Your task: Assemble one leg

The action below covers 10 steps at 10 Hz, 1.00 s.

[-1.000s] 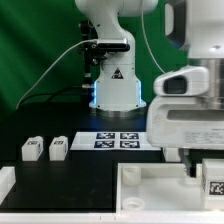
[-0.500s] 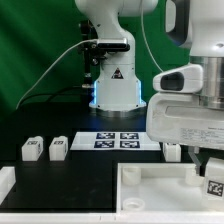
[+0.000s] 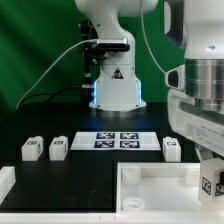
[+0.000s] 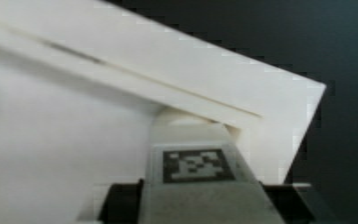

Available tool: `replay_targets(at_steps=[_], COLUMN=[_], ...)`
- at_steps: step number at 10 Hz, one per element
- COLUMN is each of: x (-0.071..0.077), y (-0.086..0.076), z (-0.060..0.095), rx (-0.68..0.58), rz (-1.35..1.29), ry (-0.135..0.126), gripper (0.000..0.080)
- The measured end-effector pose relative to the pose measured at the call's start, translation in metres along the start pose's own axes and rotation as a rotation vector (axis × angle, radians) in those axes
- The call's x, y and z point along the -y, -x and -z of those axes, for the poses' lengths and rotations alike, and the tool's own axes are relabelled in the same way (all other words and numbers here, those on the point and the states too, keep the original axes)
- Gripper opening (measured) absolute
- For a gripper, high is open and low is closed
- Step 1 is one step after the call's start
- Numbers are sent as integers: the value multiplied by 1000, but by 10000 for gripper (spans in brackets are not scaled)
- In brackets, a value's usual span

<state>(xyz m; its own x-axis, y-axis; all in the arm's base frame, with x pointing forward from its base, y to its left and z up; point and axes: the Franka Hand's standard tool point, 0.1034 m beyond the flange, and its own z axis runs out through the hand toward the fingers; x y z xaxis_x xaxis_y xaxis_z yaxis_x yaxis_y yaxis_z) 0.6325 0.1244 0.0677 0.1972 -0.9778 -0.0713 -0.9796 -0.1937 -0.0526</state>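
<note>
My gripper is shut on a leg, a small white post with a square tag, at the exterior view's right. It holds the leg over the large white panel, near its corner. In the wrist view the leg sits between my dark fingers, with the panel's raised rim and corner below it. I cannot tell whether the leg touches the panel. Three more legs lie on the black table: two at the left and one at the right.
The marker board lies flat behind the panel, in front of the robot base. A white piece shows at the lower left edge. A green backdrop stands behind.
My hand has turned, uncovering more of the loose leg behind the panel. The held leg stays in my grip near the panel's corner.
</note>
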Motion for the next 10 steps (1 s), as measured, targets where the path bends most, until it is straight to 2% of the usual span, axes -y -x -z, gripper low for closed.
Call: replay_targets(at_steps=[1, 4, 8, 9, 10], x=[1, 3, 3, 1, 1], y=[1, -1, -4, -4, -4], z=[-1, 0, 0, -1, -1], rx=[30, 63, 45, 44, 44], rz=[-208, -552, -590, -573, -572], ry=[15, 28, 26, 28, 28], gripper=[296, 296, 297, 390, 390])
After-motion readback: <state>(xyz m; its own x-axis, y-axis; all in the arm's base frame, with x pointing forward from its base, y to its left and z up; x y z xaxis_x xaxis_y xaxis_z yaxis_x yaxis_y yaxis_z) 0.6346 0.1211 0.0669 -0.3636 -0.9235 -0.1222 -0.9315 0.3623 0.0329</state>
